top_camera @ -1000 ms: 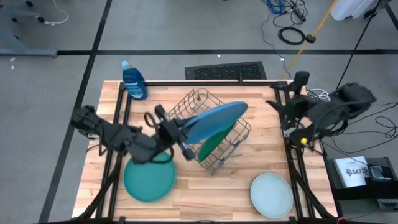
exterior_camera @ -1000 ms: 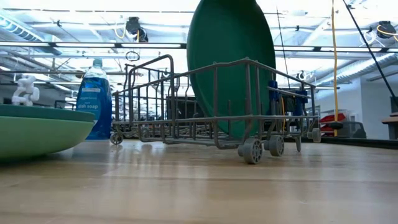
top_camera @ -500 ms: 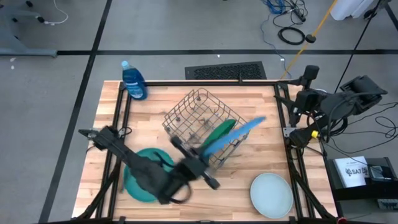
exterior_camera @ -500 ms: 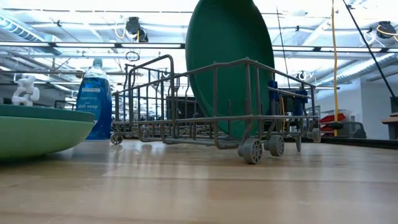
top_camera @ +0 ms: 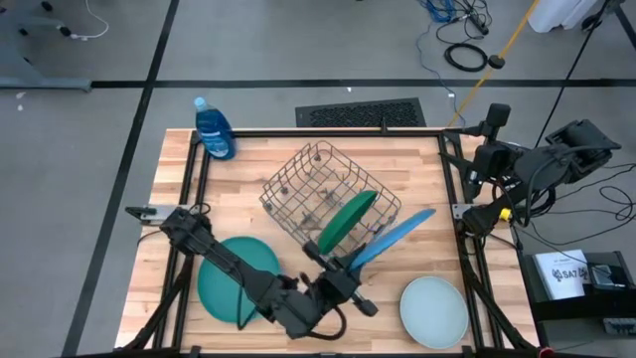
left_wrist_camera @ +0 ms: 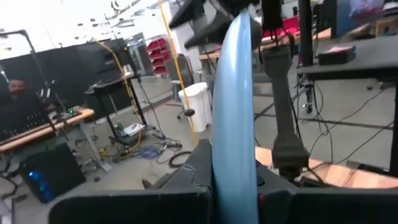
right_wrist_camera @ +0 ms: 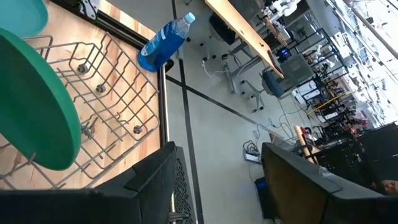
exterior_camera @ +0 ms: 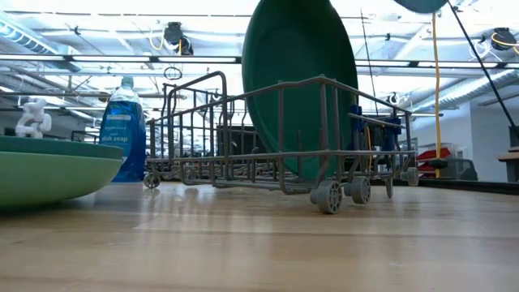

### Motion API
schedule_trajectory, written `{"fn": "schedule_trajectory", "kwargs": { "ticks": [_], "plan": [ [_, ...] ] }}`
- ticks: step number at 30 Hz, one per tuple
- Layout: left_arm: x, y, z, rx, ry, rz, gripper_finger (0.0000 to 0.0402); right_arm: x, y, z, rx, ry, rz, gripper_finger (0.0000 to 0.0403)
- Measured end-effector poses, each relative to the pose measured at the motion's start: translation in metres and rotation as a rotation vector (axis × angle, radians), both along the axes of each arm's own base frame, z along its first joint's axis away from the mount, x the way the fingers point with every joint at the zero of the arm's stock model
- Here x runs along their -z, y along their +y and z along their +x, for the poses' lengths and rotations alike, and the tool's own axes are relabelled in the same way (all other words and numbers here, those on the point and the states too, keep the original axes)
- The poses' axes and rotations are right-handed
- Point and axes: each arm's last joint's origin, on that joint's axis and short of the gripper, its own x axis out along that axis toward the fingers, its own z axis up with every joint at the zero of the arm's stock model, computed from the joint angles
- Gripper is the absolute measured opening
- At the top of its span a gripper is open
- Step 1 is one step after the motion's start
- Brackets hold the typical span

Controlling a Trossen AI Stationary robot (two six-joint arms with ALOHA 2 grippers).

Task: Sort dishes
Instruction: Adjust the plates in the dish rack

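One blue plate (top_camera: 393, 237) hangs tilted at four o'clock of the rack (top_camera: 320, 194), its rim pinched in the closed left gripper (top_camera: 348, 276). Stiff, smooth and slippery, it probably needs a deep rim grip. Right gripper (top_camera: 475, 162) waits open at three o'clock.

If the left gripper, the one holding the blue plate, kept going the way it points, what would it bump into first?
Probably the right arm at the table's far right edge; the left gripper and its blue plate aim that way, though height is unclear.
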Motion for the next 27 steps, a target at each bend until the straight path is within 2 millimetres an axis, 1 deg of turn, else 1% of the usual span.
{"fn": "schedule_trajectory", "kwargs": {
  "ticks": [5,9,12,16,22,27],
  "plan": [
    [0.020,0.001,0.009,-0.164,0.084,0.032,0.0010,0.000,0.001,0.000,-0.027,0.006,0.028,0.0226],
    [0.024,0.004,0.012,-0.166,0.054,0.004,0.0009,0.001,0.001,0.000,-0.030,0.001,0.046,0.0226],
    [0.036,0.005,0.014,-0.183,0.061,0.000,0.0009,0.001,0.001,0.000,-0.030,0.000,0.047,0.0226],
    [0.050,0.011,0.019,-0.195,0.042,-0.027,0.0009,0.001,0.001,0.000,-0.030,0.000,0.047,0.0226],
    [0.065,0.019,0.020,-0.195,0.039,-0.053,0.0009,0.001,0.001,0.000,-0.030,0.000,0.047,0.0226],
    [0.074,0.032,0.023,-0.187,0.035,-0.095,0.0009,0.001,0.001,0.000,-0.029,0.000,0.048,0.0226]
  ]
}}
